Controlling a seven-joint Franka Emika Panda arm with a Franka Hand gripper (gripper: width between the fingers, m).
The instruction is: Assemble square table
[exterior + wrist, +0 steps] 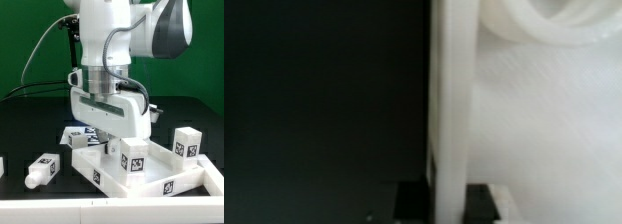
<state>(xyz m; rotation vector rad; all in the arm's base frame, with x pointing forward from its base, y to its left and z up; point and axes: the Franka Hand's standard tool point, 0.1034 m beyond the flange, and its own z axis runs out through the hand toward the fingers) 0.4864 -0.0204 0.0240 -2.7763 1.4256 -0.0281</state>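
The white square tabletop (pixel 165 168) lies flat at the centre right, with tag stickers on its sides. My gripper (pixel 104 133) reaches down onto its far left edge. In the wrist view the gripper (pixel 448 203) has a dark finger (pixel 409 205) on each side of the slab's thin edge (pixel 450 100), both pressed against it. A round corner hole (pixel 562 22) shows on the slab. A tagged white leg (pixel 132 156) stands upright at the slab beside the gripper. Other legs lie loose: one at the left (pixel 42 171), one behind the gripper (pixel 78 137), one upright at the right (pixel 186 143).
The table is black with a green wall behind. Black cables hang behind the arm at the upper left (pixel 45 50). A white object (pixel 2 166) shows at the exterior view's left border. A pale strip (pixel 100 212) runs along the front.
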